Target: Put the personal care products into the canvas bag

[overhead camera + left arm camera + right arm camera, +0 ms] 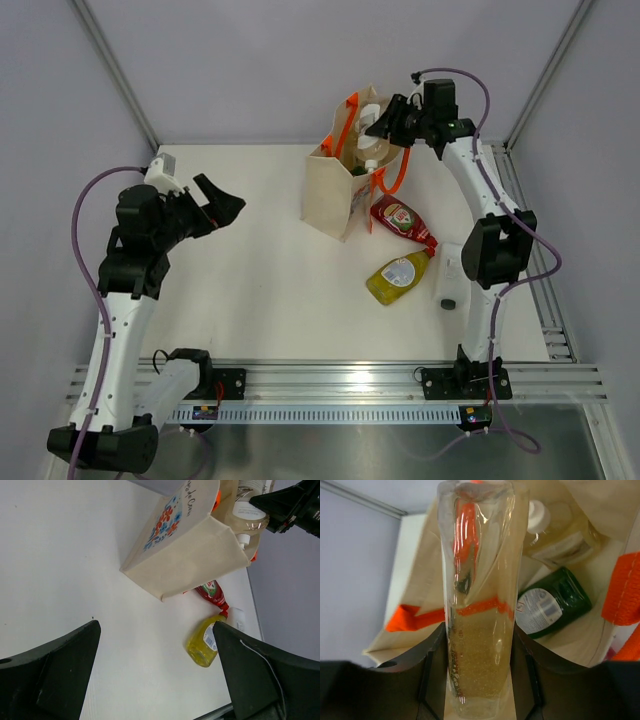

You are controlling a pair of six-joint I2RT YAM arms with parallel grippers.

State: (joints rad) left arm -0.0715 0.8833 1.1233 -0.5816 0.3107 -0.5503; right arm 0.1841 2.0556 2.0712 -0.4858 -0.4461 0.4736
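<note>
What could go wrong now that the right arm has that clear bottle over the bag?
1. The clear bottle, shut in the right gripper, hangs just above an orange handle. It could snag there and drag the soft canvas bag over.
2. The green bottle and a white-capped bottle already lie inside, so the new one may land on them and stay propped up high.

White table [260,290], canvas bag [328,195] upright on it, red bottle [398,218] and yellow bottle [396,277] lying just beside
</note>
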